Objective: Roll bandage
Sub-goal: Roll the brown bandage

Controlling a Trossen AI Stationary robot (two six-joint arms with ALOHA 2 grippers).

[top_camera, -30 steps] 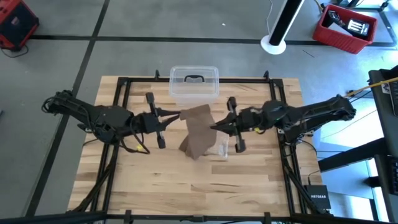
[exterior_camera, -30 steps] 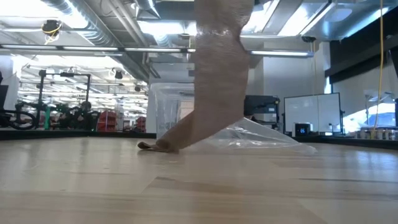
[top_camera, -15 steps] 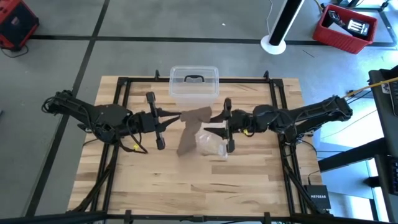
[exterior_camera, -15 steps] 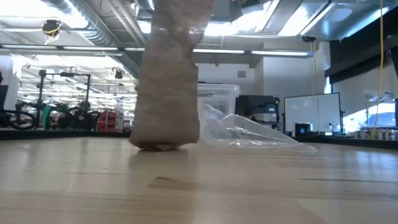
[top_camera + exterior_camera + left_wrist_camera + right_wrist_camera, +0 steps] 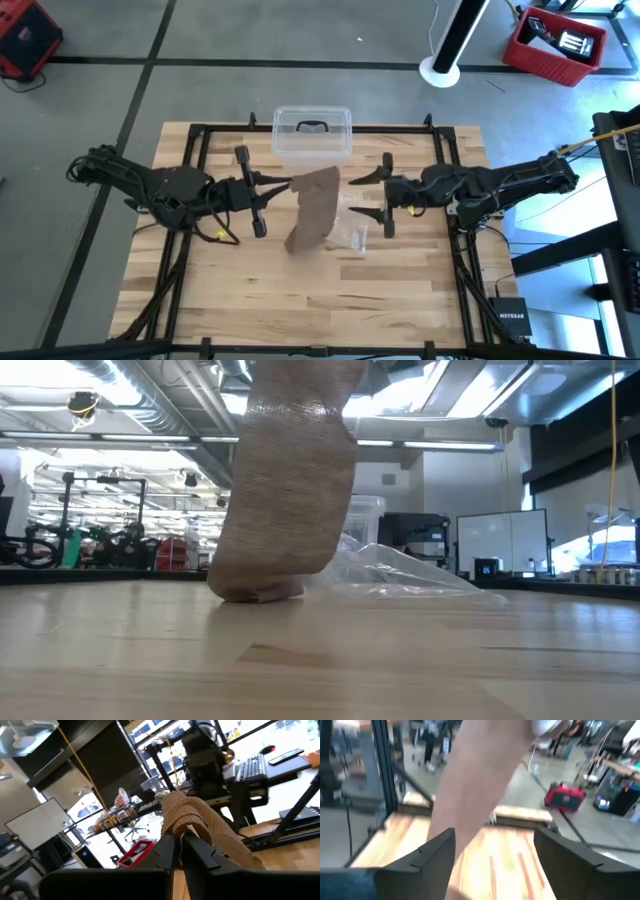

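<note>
The bandage [image 5: 315,208], a dull brown strip of soft cloth, hangs near the middle of the bench [image 5: 400,290], its upper end pinched in the closed jaws of the left gripper [image 5: 282,184] and its lower end resting on the wood beside a crinkled clear bag [image 5: 350,228]. The right gripper [image 5: 374,196] sits just beside it with jaws spread wide and empty. It looks light, limp and easily bunched, so the free lower end seems the best place to grip.

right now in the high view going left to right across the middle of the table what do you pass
left gripper shut on the bandage's end → bandage hanging to the table → clear plastic bag → right gripper, open and apart from the bandage
</note>
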